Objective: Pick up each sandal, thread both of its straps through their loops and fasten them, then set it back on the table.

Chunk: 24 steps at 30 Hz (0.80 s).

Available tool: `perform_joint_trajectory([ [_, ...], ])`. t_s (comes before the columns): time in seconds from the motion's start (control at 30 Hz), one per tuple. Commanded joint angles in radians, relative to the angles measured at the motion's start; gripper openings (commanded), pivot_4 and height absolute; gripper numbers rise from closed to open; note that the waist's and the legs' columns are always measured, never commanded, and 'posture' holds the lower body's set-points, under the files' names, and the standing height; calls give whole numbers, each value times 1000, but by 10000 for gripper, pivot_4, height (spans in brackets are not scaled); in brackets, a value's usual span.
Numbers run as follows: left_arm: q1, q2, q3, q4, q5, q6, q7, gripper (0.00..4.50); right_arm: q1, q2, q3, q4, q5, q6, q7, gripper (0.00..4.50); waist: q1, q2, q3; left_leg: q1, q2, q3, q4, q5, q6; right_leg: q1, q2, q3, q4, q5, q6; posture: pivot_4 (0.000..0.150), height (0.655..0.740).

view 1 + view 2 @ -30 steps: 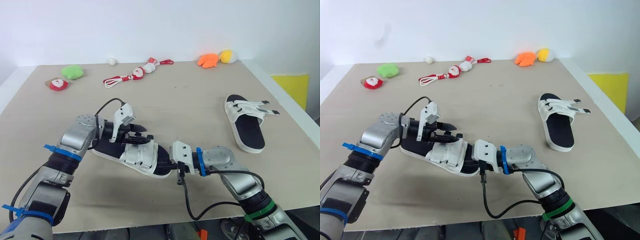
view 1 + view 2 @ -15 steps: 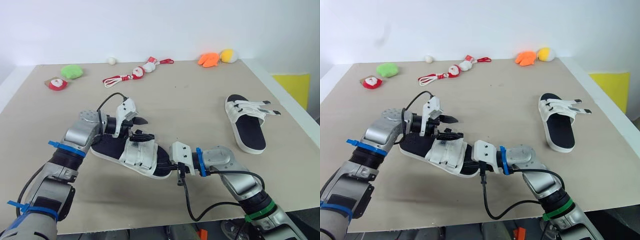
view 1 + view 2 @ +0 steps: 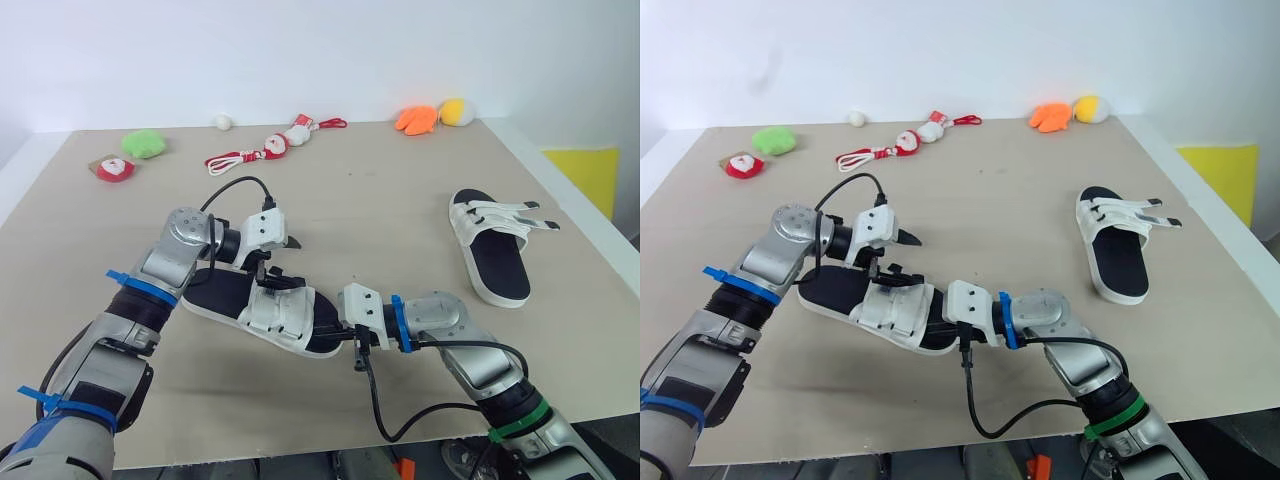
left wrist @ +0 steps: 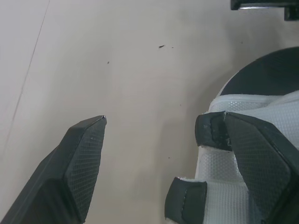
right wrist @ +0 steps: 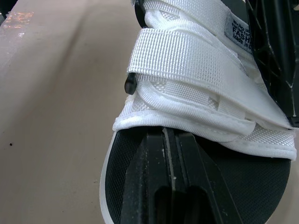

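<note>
Two sandals lie on the table (image 3: 400,180): the near sandal (image 3: 270,310) before me, the far sandal (image 3: 492,255) well apart to my right. At the left wrist, my left gripper (image 4: 159,126) is spread wide, one finger over the straps (image 4: 252,105). At the right wrist, my right gripper (image 5: 164,135) rests closed on the near sandal's toe end. I think that if this hand slips, the shoe may turn. I see no container here.

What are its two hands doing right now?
Left gripper: open, holding nothing.
Right gripper: closed, fingertips resting on the near sandal footbed.
</note>
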Motion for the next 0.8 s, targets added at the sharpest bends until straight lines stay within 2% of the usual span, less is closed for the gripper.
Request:
perform_joint_trajectory([
  [0.03, 5, 5, -9, 32, 38, -8, -9, 41393, 7, -6, 23, 33, -27, 15, 1, 0, 0, 0, 0, 0, 0, 0, 0, 0, 0, 0, 0, 0, 0, 0, 0, 1500, 7400],
  [0.2, 9, 7, 98, -36, -64, 31, 7, 41393, 14, 6, -16, -7, 39, 46, 5, 0, -2, 0, 0, -1, 0, 0, 0, 0, 0, -1, 0, 0, 0, 0, 0, 1500, 7400],
  [0.23, 20, 17, 123, -62, -84, 32, 11, 43465, 13, 3, -28, -20, 59, 61, 11, 0, -3, 0, 1, -1, 0, 0, 0, 0, 0, -1, 0, 0, 0, 0, 0, 1500, 7400],
  [0.43, 88, 82, 282, -183, -166, 51, 69, 43465, -26, -29, -119, -75, 200, 193, 40, 0, -4, 1, 5, -7, 0, -1, 0, 0, 0, -5, -1, 0, 0, -2, 0, 1500, 7400],
  [0.53, 108, 96, 346, -205, -158, -43, 131, 43465, -46, -55, -161, -91, 251, 248, 53, 0, 2, 1, 5, -13, -1, -1, 0, 0, 0, -10, -2, -1, 0, -2, 0, 1500, 7400],
  [0.57, 115, 101, 356, -206, -141, -94, 150, 45000, -49, -66, -178, -96, 269, 266, 56, 6848, 5, 1, 5, -14, -1, -2, 0, 0, 0, -11, -2, -1, 0, -2, 0, 1500, 7400],
  [0.63, 142, 115, 366, -188, -83, -266, 188, 45000, -51, -109, -231, -98, 327, 321, 79, 14000, 12, 2, 6, -15, -1, -2, 0, 0, 0, -11, -2, -1, 0, -2, 0, 1500, 7400],
  [0.8, 225, 182, 334, -58, 74, -794, 248, 45000, -118, -211, -391, -4, 448, 423, 114, 39053, 19, 2, 6, -15, -4, -1, 0, 0, 0, -11, -4, -1, -1, -1, -1, 1500, 7400],
])
